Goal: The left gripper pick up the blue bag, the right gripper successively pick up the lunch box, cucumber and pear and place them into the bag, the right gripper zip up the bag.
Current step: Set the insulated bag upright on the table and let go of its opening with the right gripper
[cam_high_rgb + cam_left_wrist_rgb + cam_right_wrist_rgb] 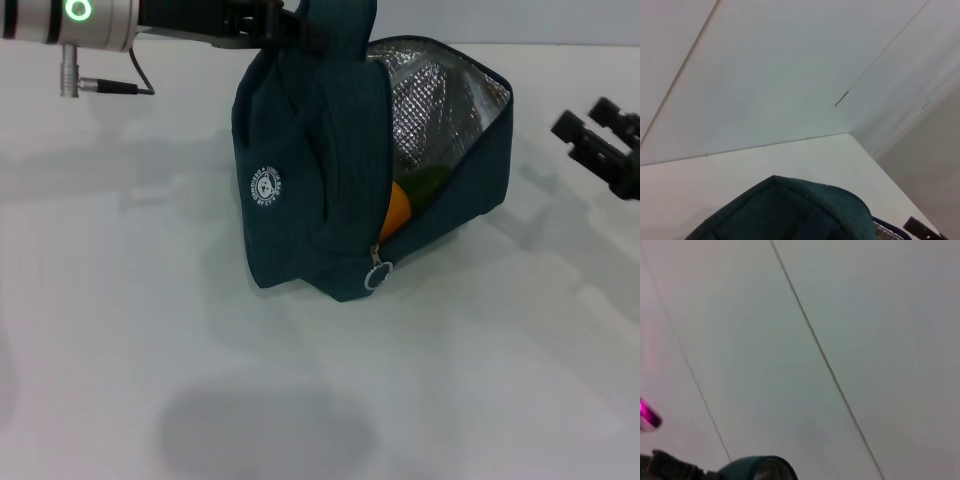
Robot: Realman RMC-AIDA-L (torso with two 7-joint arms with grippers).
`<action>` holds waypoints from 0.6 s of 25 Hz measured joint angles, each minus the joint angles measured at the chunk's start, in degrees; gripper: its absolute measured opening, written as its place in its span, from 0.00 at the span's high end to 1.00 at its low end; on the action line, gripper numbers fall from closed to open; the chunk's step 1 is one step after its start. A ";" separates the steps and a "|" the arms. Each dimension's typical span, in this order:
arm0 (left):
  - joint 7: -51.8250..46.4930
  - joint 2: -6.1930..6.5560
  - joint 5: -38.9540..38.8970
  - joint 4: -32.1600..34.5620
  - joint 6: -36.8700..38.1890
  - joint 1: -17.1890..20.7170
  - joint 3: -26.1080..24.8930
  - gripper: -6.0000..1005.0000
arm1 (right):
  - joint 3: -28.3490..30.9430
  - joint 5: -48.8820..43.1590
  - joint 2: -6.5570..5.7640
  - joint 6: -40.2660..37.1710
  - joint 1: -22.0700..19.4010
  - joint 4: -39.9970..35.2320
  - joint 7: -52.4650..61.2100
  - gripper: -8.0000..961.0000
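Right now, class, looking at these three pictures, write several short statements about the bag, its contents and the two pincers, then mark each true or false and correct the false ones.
1. The blue bag is zipped shut. False: its top gapes open, showing silver lining.
2. The pear lies inside the bag. True.
3. The right pincer grips the zipper pull. False: it is off to the bag's right, apart from it.
4. The left pincer is at the bag's top. True.
5. The bag's round logo is red. False: white.
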 joint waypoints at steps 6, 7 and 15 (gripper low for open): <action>0.09 -0.19 0.04 0.00 -0.04 -0.07 0.00 0.94 | -0.41 0.16 0.10 -0.47 4.28 3.74 5.08 0.15; 0.09 -0.20 0.06 0.00 -0.05 -0.04 0.00 0.94 | -0.44 0.16 0.10 -0.09 4.59 3.96 5.23 0.15; 0.11 0.14 -0.39 0.00 -0.06 1.08 -0.09 0.94 | -0.02 0.18 -0.41 7.47 3.80 2.07 2.65 0.15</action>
